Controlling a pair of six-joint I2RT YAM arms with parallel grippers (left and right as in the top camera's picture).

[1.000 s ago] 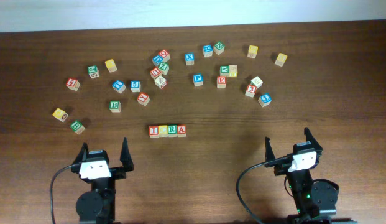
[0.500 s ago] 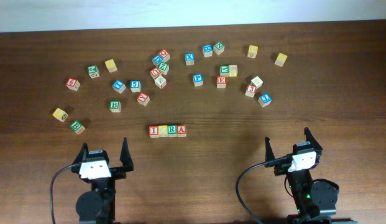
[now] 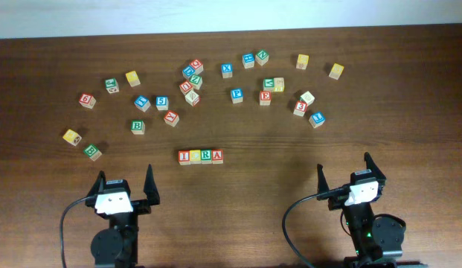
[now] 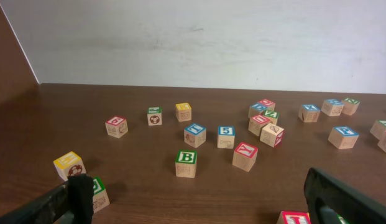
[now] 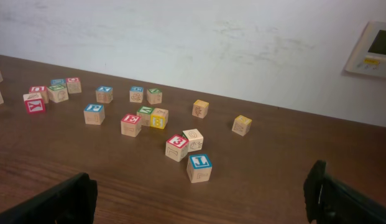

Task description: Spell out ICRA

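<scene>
Looks finished, with four small wooden alphabet cubes lined up touching on the brown tabletop, apparently reading I, C, R, A (second letter too small to confirm), and left claw and right claw both spread wide, empty, well apart from the row.

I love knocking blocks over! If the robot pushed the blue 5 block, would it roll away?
Probably not. The blue 5 block is a cube lying flat on the table, so it would likely slide, not roll. It looks like plain wood, so it should stay stiff. It is small and stands alone, so a light nudge probably moves it.
</scene>
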